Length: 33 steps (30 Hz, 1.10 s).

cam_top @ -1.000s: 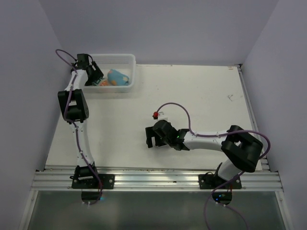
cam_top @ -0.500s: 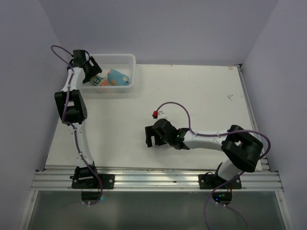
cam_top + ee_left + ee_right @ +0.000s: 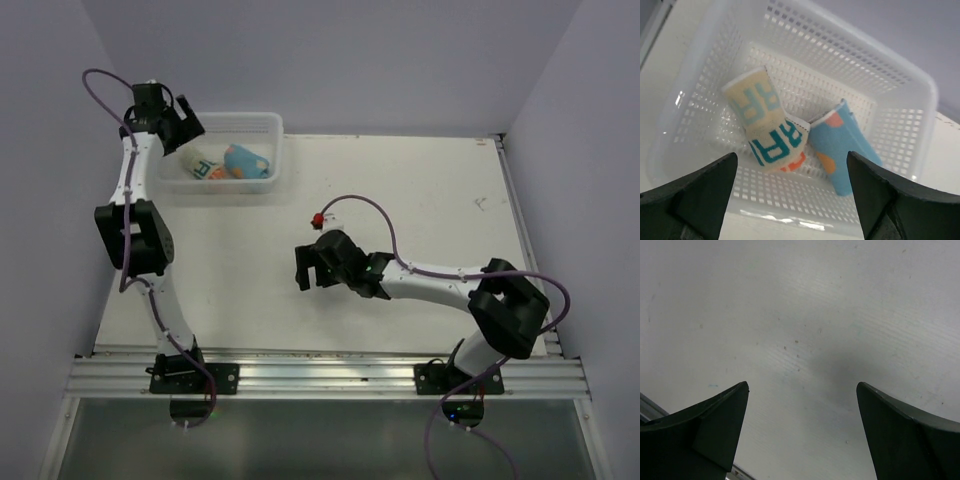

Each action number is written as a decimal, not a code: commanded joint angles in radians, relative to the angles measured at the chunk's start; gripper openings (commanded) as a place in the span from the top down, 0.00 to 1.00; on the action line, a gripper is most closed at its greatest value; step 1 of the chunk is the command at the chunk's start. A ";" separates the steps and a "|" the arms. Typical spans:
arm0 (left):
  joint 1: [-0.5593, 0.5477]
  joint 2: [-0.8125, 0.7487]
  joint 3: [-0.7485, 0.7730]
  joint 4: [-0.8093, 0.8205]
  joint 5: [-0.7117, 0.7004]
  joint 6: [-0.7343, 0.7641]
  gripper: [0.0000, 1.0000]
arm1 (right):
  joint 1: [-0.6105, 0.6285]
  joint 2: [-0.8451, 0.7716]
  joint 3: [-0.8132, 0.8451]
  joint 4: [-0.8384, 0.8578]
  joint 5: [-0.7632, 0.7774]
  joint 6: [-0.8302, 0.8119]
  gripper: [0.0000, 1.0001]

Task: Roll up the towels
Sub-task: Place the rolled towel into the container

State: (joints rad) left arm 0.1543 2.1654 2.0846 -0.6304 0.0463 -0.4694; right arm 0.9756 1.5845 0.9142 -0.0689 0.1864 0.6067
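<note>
– While the left gripper [image 3: 790, 195] hangs over the white slatted basket [image 3: 920, 85] at the far left corner, what's its state?
– Fingers spread wide, nothing between them. Holds nothing.
– Towels?
– Both rolled and lying on the basket floor. Cream RABBIT towel [image 3: 765, 125] on the left, light blue spotted towel [image 3: 845, 150] on the right, touching near the middle. Neither one touches the fingers.
– So, done?
– Looks done or nearly so, that's my call. Both read as rolls, not flat cloths.
– Risks on that side?
– Fingers sit well above the basket. If the arm pulls back low, a fingertip could hook the rim and drag or tip the basket. The rolls are soft and loose, nothing pins them. A jolt could let the cream one's outer flap spring open. Same for the blue one, its end edge looks slightly lifted.
– Moving right, the other arm?
– Right gripper [image 3: 307, 272] sits mid-table, well apart from the basket. Jaws fully apart, empty, only bare table [image 3: 420, 190] under it in the wrist view.
– Anything there?
– Minor. It looks low over the surface, so a sweep home without lifting could scrape the fingertips. Its purple cable [image 3: 375, 215] loops loose above the arm; could snag on a fast turn.
</note>
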 commanded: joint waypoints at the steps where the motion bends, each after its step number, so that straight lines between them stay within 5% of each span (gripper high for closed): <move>1: -0.028 -0.300 -0.062 0.038 0.006 0.083 0.05 | -0.034 -0.026 0.129 -0.066 0.025 -0.064 0.07; 10: -0.178 -0.941 -0.816 0.300 -0.020 0.121 0.01 | -0.138 -0.224 0.242 -0.337 0.195 -0.074 0.01; 16: -0.284 -1.136 -1.009 0.313 0.020 0.110 0.01 | -0.178 -0.461 0.165 -0.439 0.361 -0.131 0.01; 22: -0.371 -1.199 -1.145 0.313 -0.105 0.158 0.01 | -0.204 -0.602 0.040 -0.482 0.452 -0.134 0.01; 33: -0.377 -1.283 -1.255 0.370 -0.141 0.190 0.01 | -0.209 -0.652 -0.005 -0.557 0.594 -0.105 0.01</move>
State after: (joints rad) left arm -0.2173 0.9127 0.8299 -0.3374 -0.0563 -0.3130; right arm 0.7712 0.9466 0.9062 -0.5953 0.6918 0.4896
